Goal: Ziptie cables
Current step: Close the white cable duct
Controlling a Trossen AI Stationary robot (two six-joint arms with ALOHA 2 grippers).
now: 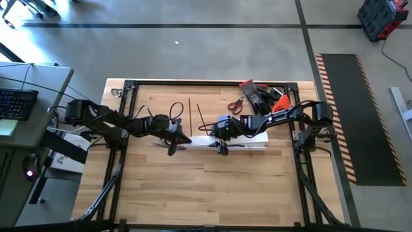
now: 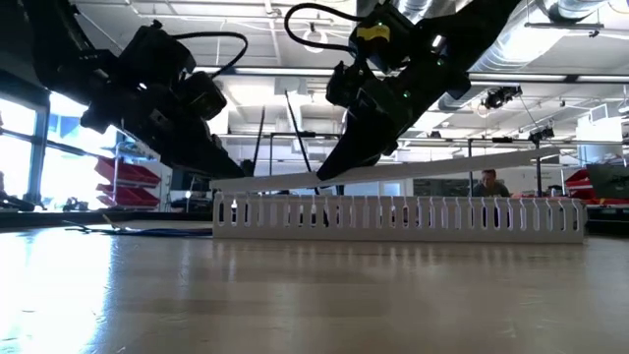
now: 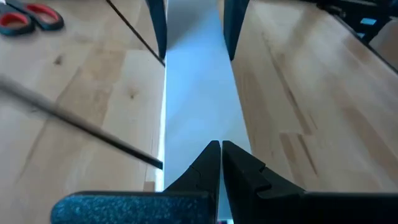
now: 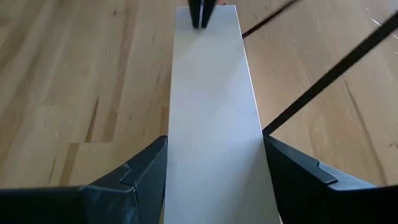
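Cables (image 1: pixel 193 115) lie on the wooden table (image 1: pixel 212 187) at the white channel's left end, untouched.
My right gripper (image 4: pixel 214 155) has its 2 fingers spread and pressed against the long edges of a flat white strip (image 4: pixel 211 106), lifted at a tilt over the white slotted channel (image 2: pixel 398 216) below. My left gripper (image 3: pixel 221 152), fingers together, presses on top of that strip's far end. Red-handled scissors (image 1: pixel 235 103) sit past my right gripper.
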